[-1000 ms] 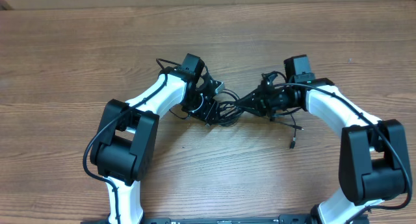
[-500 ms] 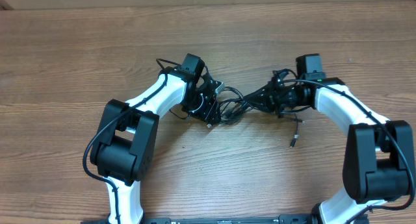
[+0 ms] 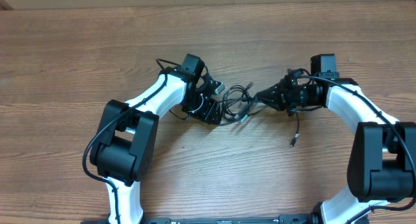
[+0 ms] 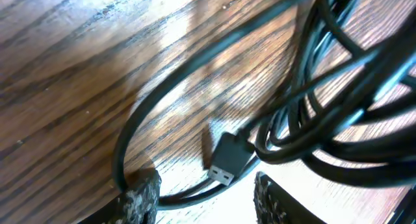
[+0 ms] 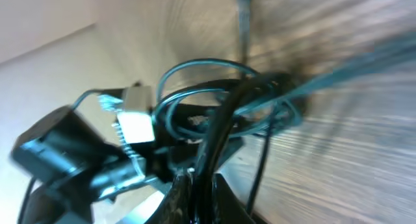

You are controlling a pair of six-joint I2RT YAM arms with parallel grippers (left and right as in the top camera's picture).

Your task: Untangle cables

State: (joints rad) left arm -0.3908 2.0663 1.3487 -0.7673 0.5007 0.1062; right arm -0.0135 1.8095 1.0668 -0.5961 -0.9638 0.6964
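The cables (image 3: 237, 105) are thin black cords in a loose knot on the wooden table between my two grippers. My left gripper (image 3: 216, 112) sits at the knot's left edge. In the left wrist view it (image 4: 205, 204) is open, with one cord loop lying across the gap and a black USB plug (image 4: 224, 162) just ahead of the fingertips. My right gripper (image 3: 263, 96) is to the right of the knot. The right wrist view shows it (image 5: 203, 195) shut on a black cord running out to the bundle (image 5: 227, 107). One loose cord end (image 3: 292, 143) trails toward the front.
Both white arms curve in from the front corners, with their black bases (image 3: 123, 146) (image 3: 380, 162) near the table's front edge. Bare wood grain table (image 3: 97, 42) spreads behind and to both sides of the knot.
My right gripper has moved right with the cord in it, drawing a strand out and stretching the knot. The left arm has stayed in place.
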